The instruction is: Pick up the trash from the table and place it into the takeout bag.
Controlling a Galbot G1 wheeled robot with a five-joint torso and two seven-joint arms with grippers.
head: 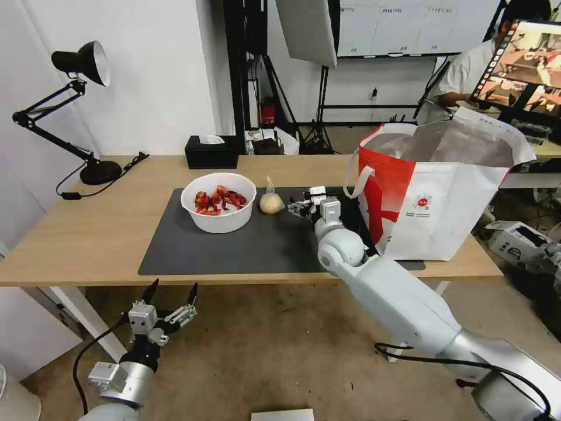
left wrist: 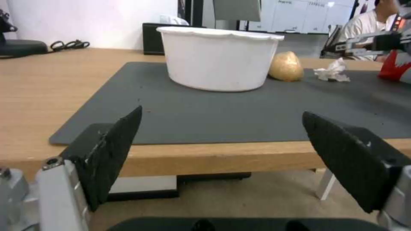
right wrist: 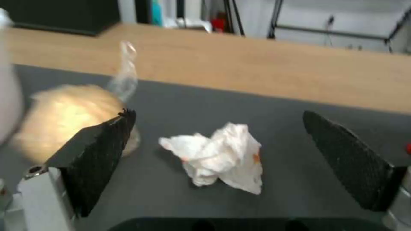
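White wall (head: 152, 70), black desk lamp (head: 76, 105), brown floor (head: 263, 351), softbox (head: 307, 29) behind.

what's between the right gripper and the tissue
Nothing visible. The right gripper is open just short of the tissue, which lies on bare mat between its fingers' line. The bagged lump sits off to one side, apart from the tissue.

Our light-wood table (head: 87, 234) and its load

On the table we see a dark grey mat (head: 234, 245), a black desk lamp (head: 96, 169) and a black tissue box (head: 211, 152) at the far edge, and the takeout bag (head: 432, 199) on the right. On the mat lie the white bowl (head: 219, 202) of red shells, the small bag with a beige lump (head: 271, 202), and the crumpled tissue (right wrist: 218, 157).
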